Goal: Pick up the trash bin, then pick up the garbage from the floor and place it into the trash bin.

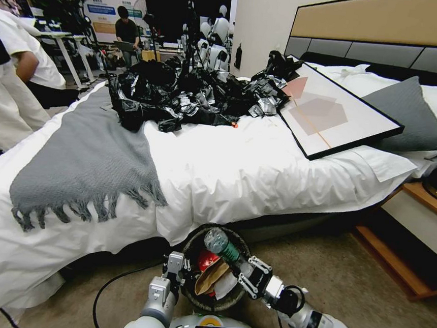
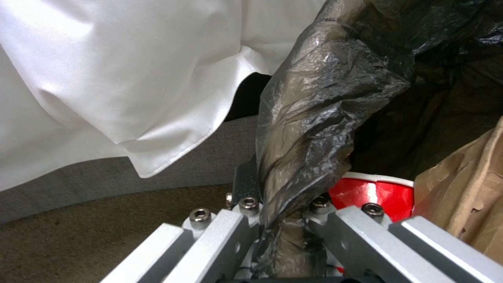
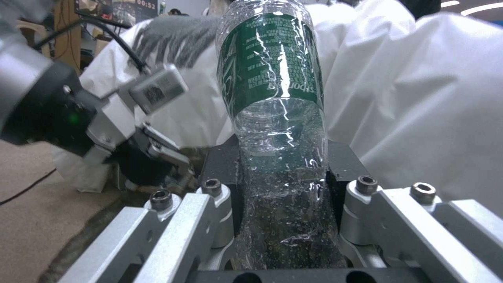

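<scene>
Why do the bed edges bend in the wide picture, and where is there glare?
Head view: a wide lens bows the white bed and headboard. Right wrist view: highlights streak the clear plastic bottle with the green label held by the right gripper. Left wrist view: sheen on the trash bin's crinkled black bag liner, pinched by the left gripper.

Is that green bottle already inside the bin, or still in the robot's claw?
Still in the claw. The right claw is shut on the green bottle, holding it above the trash bin, whose bag liner the left claw grips.
</scene>
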